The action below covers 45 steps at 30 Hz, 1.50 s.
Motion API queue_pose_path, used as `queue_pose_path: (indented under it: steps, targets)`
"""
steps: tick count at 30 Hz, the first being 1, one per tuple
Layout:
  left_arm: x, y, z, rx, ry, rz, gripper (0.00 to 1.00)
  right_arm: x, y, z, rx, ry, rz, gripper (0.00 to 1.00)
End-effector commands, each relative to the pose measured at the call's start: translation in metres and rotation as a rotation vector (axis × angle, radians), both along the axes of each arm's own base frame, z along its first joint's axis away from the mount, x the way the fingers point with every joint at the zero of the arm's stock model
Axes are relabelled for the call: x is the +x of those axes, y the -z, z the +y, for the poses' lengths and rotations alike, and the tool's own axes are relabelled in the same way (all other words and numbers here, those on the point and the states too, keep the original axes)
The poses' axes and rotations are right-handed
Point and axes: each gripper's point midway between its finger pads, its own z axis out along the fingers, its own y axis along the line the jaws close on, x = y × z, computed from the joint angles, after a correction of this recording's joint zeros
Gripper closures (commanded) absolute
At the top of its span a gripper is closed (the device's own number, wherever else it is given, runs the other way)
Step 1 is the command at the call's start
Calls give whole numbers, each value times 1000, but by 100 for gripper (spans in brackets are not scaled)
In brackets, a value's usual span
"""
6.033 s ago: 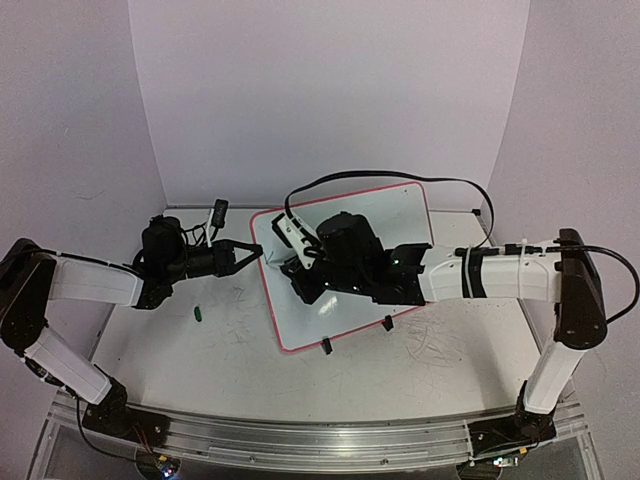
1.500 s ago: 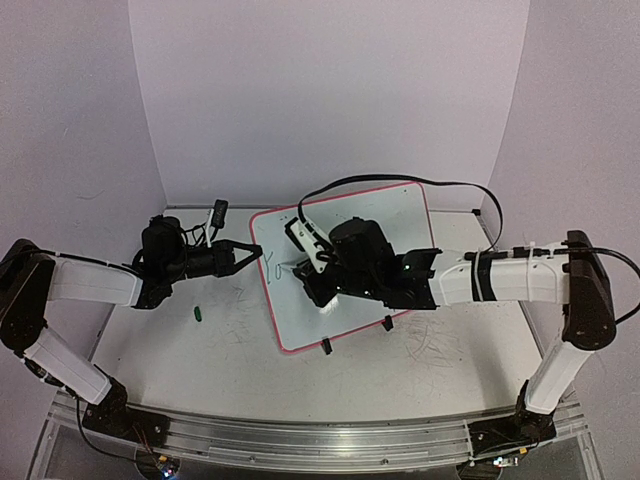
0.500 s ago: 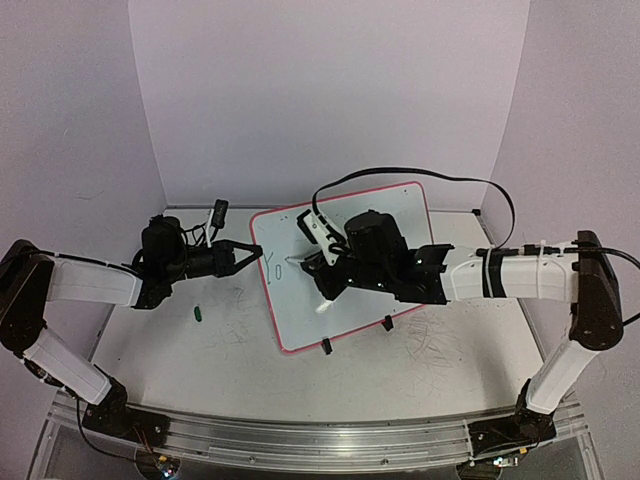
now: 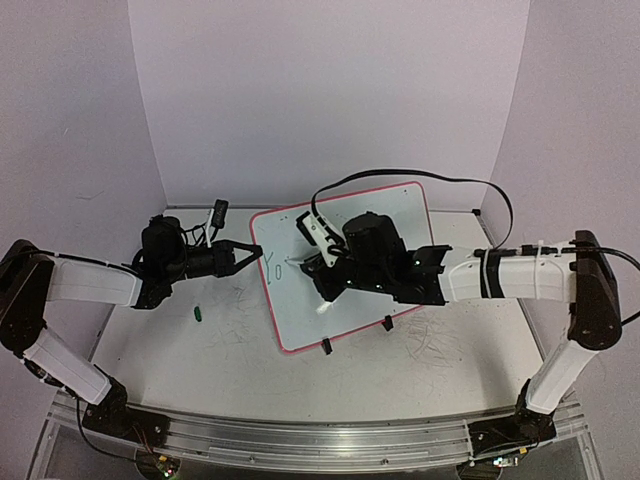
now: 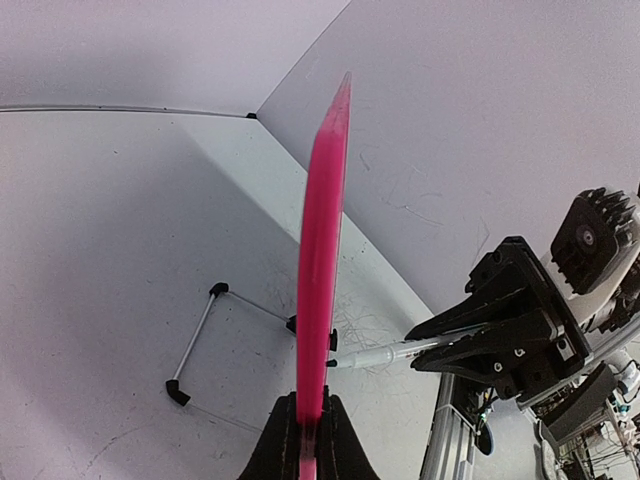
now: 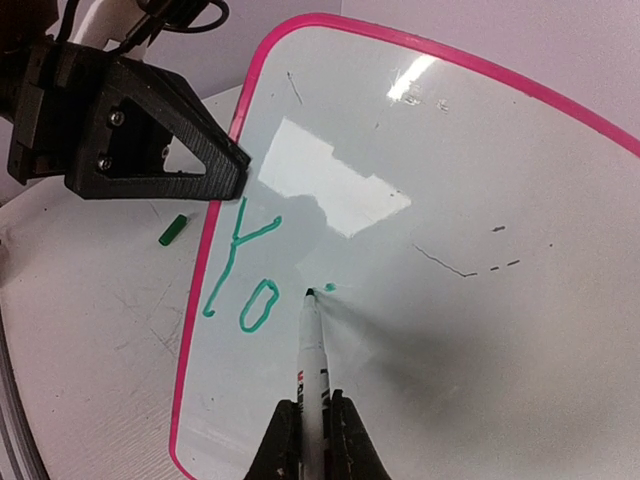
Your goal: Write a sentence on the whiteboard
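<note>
The whiteboard, glossy white in a pink-red frame, stands tilted at the table's middle. My left gripper is shut on its left frame edge, with one finger on each side. My right gripper is shut on a white marker, and it hovers over the board's left half. The marker's tip touches the board just right of the green letters "Yo", which are all that shows of the sentence. A small green dot sits beside the tip.
A green marker cap lies on the table left of the board. Two black clip feet stick out at its near edge. A black cable arcs over the board. A wire stand is behind it.
The green "Yo" has been written since the earliest frame. My right gripper has shifted the marker tip to the right of the "o". The left arm has not moved.
</note>
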Motion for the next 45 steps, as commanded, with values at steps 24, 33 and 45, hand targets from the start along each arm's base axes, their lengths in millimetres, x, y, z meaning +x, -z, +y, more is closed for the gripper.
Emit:
queue_pose_path:
  steps: [24,33,45]
  targets:
    - [-3,-29,-1,-42,19,-79,100,-2,19,-15,-33,73,37,100]
    - [-4,-29,-1,-41,21,-80,100,12,-4,-18,17,121,1,100]
    - [-4,-30,-1,-40,21,-83,100,27,-21,-16,50,154,-31,100]
